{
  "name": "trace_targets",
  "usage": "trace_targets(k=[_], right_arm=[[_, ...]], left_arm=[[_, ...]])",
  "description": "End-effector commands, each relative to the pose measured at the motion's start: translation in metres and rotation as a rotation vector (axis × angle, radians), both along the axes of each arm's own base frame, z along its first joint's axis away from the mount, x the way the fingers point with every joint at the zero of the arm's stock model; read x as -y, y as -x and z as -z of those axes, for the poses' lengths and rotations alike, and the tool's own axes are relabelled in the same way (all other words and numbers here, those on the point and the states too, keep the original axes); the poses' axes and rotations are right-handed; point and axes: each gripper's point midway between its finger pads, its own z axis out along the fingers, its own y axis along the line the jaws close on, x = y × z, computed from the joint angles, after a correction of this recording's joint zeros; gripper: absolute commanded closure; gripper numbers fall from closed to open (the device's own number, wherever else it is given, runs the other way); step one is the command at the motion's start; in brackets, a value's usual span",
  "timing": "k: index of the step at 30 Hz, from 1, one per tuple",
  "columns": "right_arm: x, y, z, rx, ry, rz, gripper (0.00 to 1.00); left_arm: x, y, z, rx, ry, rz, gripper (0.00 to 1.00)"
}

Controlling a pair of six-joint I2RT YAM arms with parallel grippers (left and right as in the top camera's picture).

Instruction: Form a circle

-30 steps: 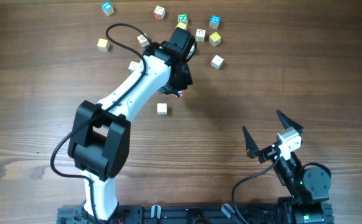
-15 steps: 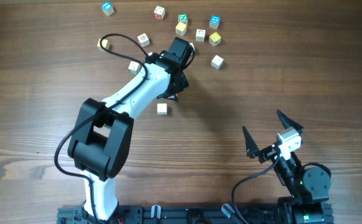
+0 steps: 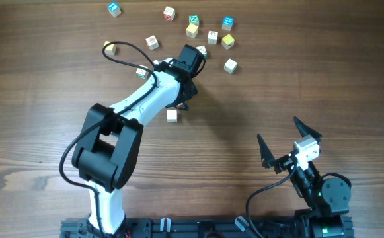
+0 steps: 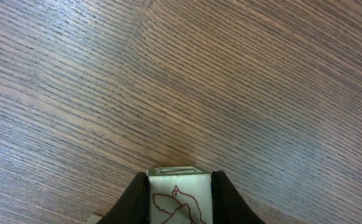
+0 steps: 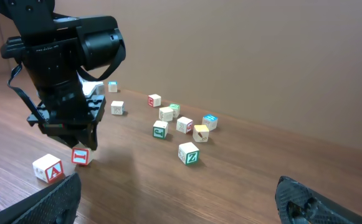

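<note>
My left gripper (image 3: 182, 101) is shut on a pale wooden cube (image 4: 181, 198) with a red bird outline on its face. Black fingers (image 4: 134, 200) press both of its sides. In the right wrist view this cube (image 5: 81, 156) shows a red face and hangs at table height under the left gripper (image 5: 75, 144). Close beside it lies a cube with a red A (image 5: 48, 168), the same cube as the one by the arm in the overhead view (image 3: 172, 115). No circle is in view; the cubes lie loose. My right gripper (image 3: 276, 128) stands open and holds nothing, at the near right.
Loose cubes are scattered at the far side: a blue one (image 3: 114, 8), a red one (image 3: 169, 12), a green one (image 3: 193, 20), another blue one (image 3: 227, 23), yellow ones (image 3: 228, 41) and a pale one (image 3: 230, 65). The left arm's cable (image 3: 122, 47) loops over the table.
The left gripper has moved nearer and slightly left with its cube, closer to the red A cube. The right arm has not moved.
</note>
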Motion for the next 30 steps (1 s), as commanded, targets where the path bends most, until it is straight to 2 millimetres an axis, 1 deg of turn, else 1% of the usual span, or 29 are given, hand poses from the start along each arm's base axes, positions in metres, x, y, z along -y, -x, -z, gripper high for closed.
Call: trace_targets(k=[1, 2, 4, 5, 11, 14, 15, 16, 18, 19, 20, 22, 23, 24, 26, 27, 29, 30], right_arm=[[-0.002, 0.001, -0.002, 0.010, 0.004, -0.011, 0.00], [-0.002, 0.001, -0.002, 0.011, 0.004, -0.011, 0.00], [-0.002, 0.001, -0.002, 0.010, 0.004, -0.011, 0.00], [-0.002, 0.001, -0.002, 0.010, 0.004, -0.011, 0.00], [-0.002, 0.001, -0.002, 0.010, 0.004, -0.011, 0.00], [-0.002, 0.001, -0.002, 0.010, 0.004, -0.011, 0.00], [-0.002, 0.001, -0.002, 0.010, 0.004, -0.011, 0.00], [-0.002, 0.001, -0.002, 0.010, 0.004, -0.011, 0.00], [-0.002, 0.001, -0.002, 0.010, 0.004, -0.011, 0.00], [-0.002, 0.001, -0.002, 0.010, 0.004, -0.011, 0.00], [-0.002, 0.001, -0.002, 0.010, 0.004, -0.011, 0.00], [-0.002, 0.001, -0.002, 0.010, 0.004, -0.011, 0.00], [-0.002, 0.001, -0.002, 0.010, 0.004, -0.011, 0.00], [-0.002, 0.001, -0.002, 0.011, 0.004, -0.011, 0.00], [-0.002, 0.001, -0.002, 0.010, 0.004, -0.011, 0.00], [-0.002, 0.001, -0.002, 0.010, 0.004, -0.011, 0.00], [-0.002, 0.001, -0.002, 0.010, 0.004, -0.011, 0.00], [-0.002, 0.001, -0.002, 0.010, 0.004, -0.011, 0.00]], left_arm=[[-0.007, 0.001, 0.007, -0.003, -0.027, -0.029, 0.66], [-0.007, 0.001, 0.007, -0.003, -0.027, -0.029, 0.59], [-0.007, 0.001, 0.007, -0.003, -0.027, -0.029, 0.50], [-0.007, 0.001, 0.007, -0.003, -0.027, -0.029, 0.48], [-0.007, 0.001, 0.007, -0.003, -0.027, -0.028, 0.43], [-0.008, 0.000, 0.006, -0.001, -0.029, -0.023, 0.43], [-0.010, -0.003, 0.001, 0.014, -0.034, -0.029, 0.43], [-0.014, -0.010, -0.007, 0.038, -0.047, -0.013, 0.43], [-0.019, -0.016, -0.024, 0.065, -0.043, -0.010, 0.42], [-0.019, -0.016, -0.032, 0.071, -0.027, -0.013, 0.41], [-0.018, -0.013, -0.044, 0.070, 0.005, -0.010, 0.41], [-0.018, -0.003, -0.055, 0.049, 0.027, -0.003, 0.46], [-0.018, 0.003, -0.059, 0.033, 0.033, 0.001, 0.52], [-0.020, 0.012, -0.061, 0.003, 0.036, 0.005, 0.68], [-0.024, 0.027, -0.061, -0.052, 0.025, 0.012, 0.86], [-0.026, 0.035, -0.060, -0.086, 0.014, 0.039, 0.91], [-0.026, 0.046, -0.057, -0.138, 0.010, 0.086, 0.93], [-0.024, 0.053, -0.055, -0.171, 0.019, 0.107, 0.88]])
